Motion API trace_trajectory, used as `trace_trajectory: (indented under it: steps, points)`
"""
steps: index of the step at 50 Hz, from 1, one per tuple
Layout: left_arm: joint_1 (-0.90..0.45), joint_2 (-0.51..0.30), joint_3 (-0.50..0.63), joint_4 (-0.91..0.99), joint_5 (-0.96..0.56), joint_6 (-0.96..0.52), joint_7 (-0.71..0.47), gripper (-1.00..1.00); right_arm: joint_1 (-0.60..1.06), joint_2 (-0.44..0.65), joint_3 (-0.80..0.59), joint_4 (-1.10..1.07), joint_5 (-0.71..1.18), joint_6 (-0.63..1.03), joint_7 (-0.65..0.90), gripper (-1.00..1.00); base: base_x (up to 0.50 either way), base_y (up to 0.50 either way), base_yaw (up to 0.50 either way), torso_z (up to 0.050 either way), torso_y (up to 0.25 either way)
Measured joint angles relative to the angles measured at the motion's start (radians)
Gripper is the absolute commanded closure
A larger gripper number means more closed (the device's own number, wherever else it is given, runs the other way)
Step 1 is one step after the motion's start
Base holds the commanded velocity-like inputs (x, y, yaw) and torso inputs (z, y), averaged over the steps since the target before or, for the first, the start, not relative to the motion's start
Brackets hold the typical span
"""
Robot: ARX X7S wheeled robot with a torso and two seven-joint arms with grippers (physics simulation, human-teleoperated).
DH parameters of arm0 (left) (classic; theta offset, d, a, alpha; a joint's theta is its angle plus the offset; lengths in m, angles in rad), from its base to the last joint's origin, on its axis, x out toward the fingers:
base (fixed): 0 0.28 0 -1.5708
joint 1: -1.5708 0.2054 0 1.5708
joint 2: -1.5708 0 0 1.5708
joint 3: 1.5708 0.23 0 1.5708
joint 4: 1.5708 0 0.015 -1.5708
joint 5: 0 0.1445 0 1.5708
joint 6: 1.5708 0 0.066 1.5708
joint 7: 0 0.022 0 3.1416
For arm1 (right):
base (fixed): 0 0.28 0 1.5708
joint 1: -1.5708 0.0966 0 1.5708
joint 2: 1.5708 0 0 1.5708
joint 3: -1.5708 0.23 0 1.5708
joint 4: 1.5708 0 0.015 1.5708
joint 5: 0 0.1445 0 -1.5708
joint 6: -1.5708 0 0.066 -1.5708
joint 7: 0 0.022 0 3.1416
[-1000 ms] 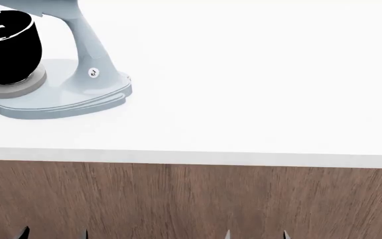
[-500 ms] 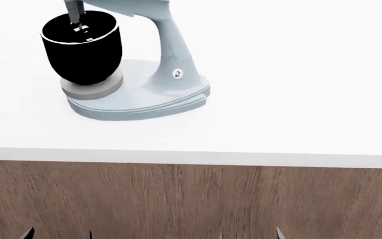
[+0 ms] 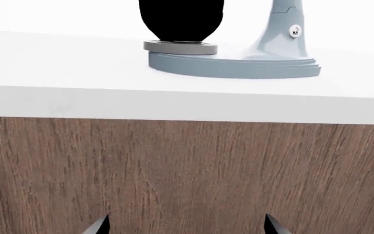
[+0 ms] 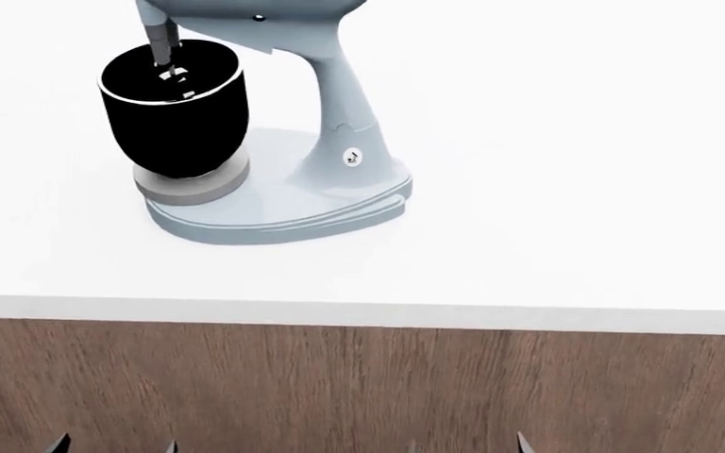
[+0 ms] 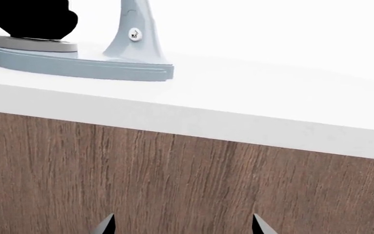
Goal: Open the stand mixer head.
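Mixer head (image 4: 256, 14) is down over the bowl (image 4: 174, 113), near the counter's (image 4: 564, 189) front edge, left of the middle; nothing done. We have both grippers, left (image 4: 117, 444) and right (image 4: 466, 444), spread, empty, below the front edge.

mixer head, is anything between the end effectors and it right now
Yes: both end effectors, left and right, sit low in front of the wooden cabinet face, below the counter edge. The stand mixer head stands above, over the black bowl.
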Motion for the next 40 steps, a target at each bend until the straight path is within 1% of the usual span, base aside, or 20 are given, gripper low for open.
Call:
trace_trajectory:
  steps: [11,13,18,24,28,33,40]
  points:
    - [-0.002,-0.010,0.011,0.002,-0.016,0.001,-0.002,-1.00,0.003,0.009,-0.012,-0.001,0.007,0.006,0.007,-1.00,0.00,0.00,0.00,0.050,0.000]
    - [-0.006,-0.013,0.013,0.007,-0.014,-0.010,-0.009,-1.00,0.003,0.010,-0.011,-0.015,0.010,0.015,0.010,-1.00,0.00,0.00,0.00,0.020,-0.001]
    - [-0.039,-0.030,0.010,0.094,-0.008,-0.122,-0.046,-1.00,0.005,0.022,-0.001,-0.132,0.023,0.074,0.018,-1.00,0.00,0.00,0.00,0.000,0.000]
    - [-0.113,-0.055,-0.012,0.294,-0.027,-0.315,-0.092,-1.00,0.051,0.036,0.024,-0.342,0.060,0.211,0.028,-1.00,0.00,0.00,0.00,0.000,0.000]
    - [-0.157,-0.069,-0.024,0.409,-0.042,-0.415,-0.114,-1.00,0.083,0.041,0.038,-0.450,0.088,0.294,0.033,-1.00,0.00,0.00,0.00,0.000,0.000]
    - [-0.188,-0.082,-0.039,0.510,-0.057,-0.493,-0.134,-1.00,0.109,0.043,0.042,-0.528,0.110,0.356,0.037,-1.00,0.00,0.00,0.00,0.000,0.000]
    - [-0.208,-0.094,-0.043,0.584,-0.062,-0.547,-0.152,-1.00,0.130,0.047,0.052,-0.569,0.151,0.410,0.030,-1.00,0.04,0.00,0.00,0.000,0.000]
